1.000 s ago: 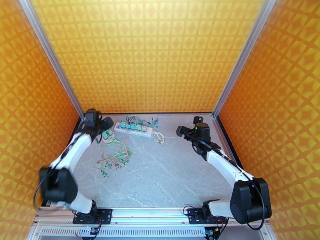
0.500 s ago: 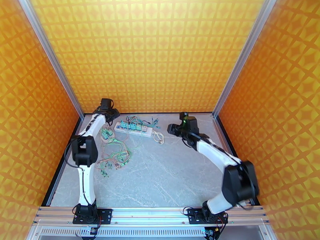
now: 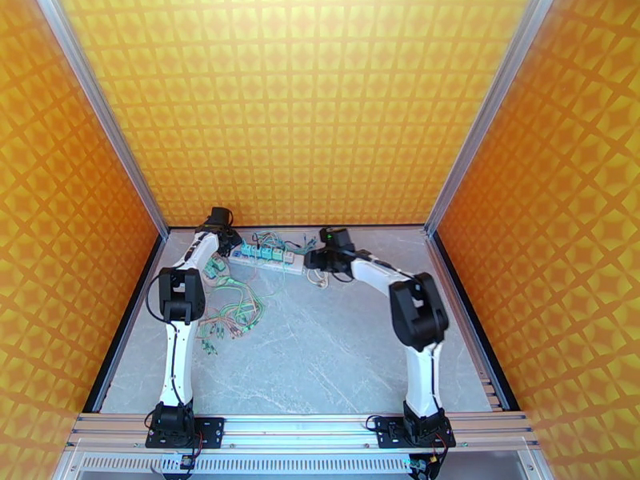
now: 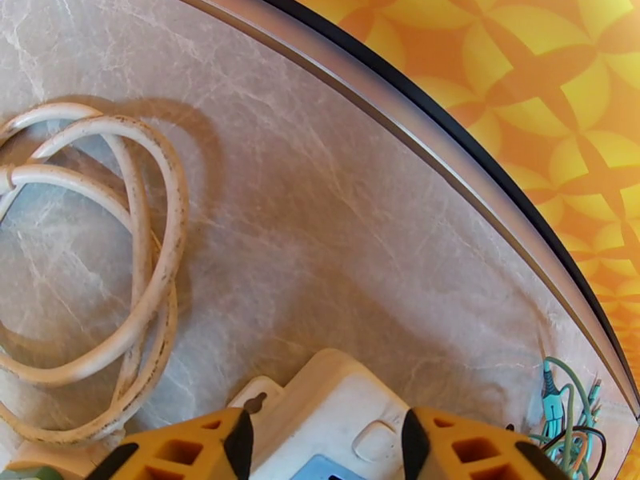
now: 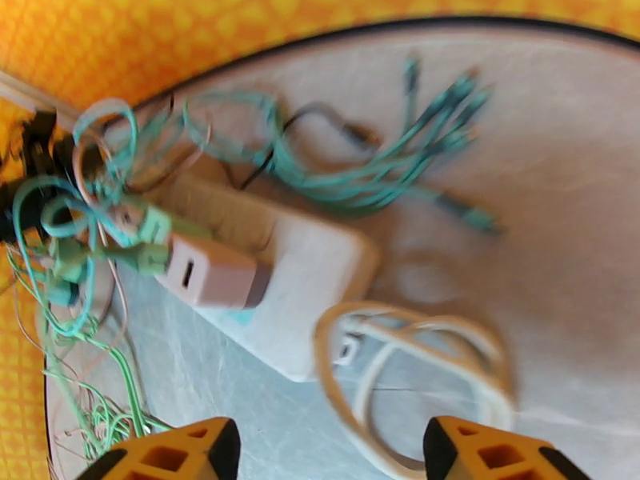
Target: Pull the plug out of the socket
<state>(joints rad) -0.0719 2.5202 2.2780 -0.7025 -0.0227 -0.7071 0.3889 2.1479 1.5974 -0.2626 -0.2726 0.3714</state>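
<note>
Three orange walls (image 3: 304,98) box a grey counter (image 3: 336,346). At twelve o'clock, far edge, the socket (image 3: 266,258) runs roughly nine-to-three. One end sits between the left fingers (image 4: 208,446), spread wide. The right fingers (image 5: 204,446) gape empty, with the pinkish plug (image 5: 212,278) at their eleven o'clock. Right arm's call, I'd say.

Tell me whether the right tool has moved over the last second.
Yes. The right tool swung left, from the right side of the table to the right end of the socket, which stayed put.
</note>
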